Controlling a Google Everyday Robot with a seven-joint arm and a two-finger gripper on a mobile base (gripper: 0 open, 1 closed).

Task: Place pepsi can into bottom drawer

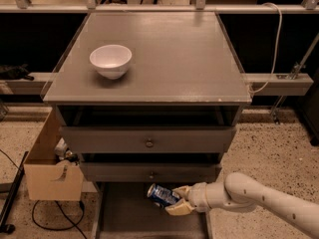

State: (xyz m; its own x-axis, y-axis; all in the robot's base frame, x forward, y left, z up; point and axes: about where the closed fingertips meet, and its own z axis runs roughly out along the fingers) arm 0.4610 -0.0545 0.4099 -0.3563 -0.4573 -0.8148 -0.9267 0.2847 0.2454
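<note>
The pepsi can (160, 194) is small and blue with silver ends. It lies on its side in my gripper (174, 199), which is shut on it. The gripper comes in from the lower right on a white arm (259, 198). It holds the can just above the bottom drawer (124, 218), a pulled-out dull-grey tray at the foot of the cabinet. The can hangs over the drawer's right half, below the front of the middle drawer (149, 173).
A white bowl (110, 60) stands on the cabinet top (174, 59). The upper drawer front (148, 140) has a small round knob. A cardboard box (50, 168) and black cables (50, 218) lie on the floor at the left.
</note>
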